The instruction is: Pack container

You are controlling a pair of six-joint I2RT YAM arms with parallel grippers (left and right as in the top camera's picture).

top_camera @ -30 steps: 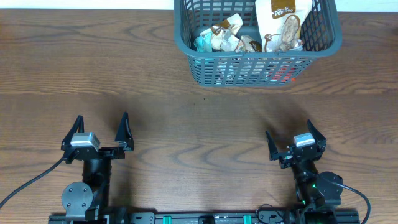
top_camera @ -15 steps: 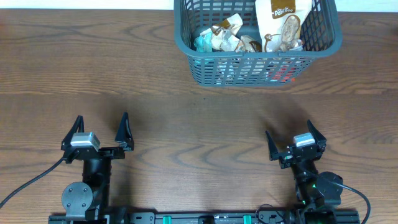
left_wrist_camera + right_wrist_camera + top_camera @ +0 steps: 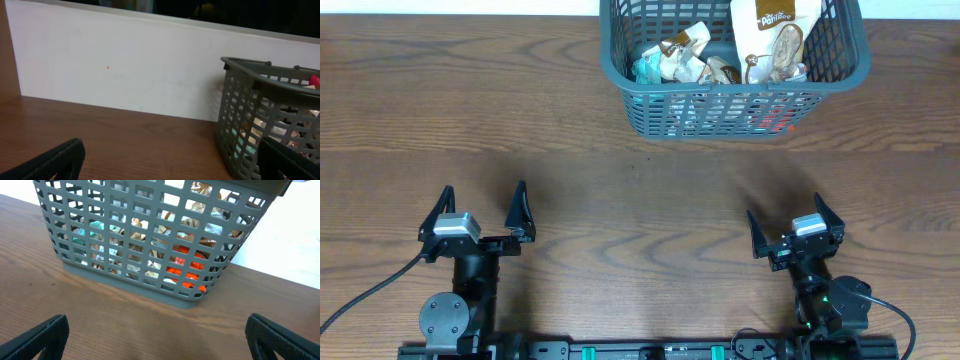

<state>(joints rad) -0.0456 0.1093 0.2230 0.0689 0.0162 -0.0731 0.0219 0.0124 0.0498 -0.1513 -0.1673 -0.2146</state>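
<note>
The container, a dark grey-blue slotted basket, stands at the far middle-right of the table and holds several snack packets, among them a tall white and brown bag. Through its slats in the right wrist view the container shows teal, brown and orange-red packets. In the left wrist view the container sits at the right. My left gripper rests near the front left, open and empty. My right gripper rests near the front right, also open and empty. Both are well short of the container.
A white wall runs along the table's far edge behind the container. Bare wooden tabletop lies between the grippers and the container. A black cable trails from the left gripper.
</note>
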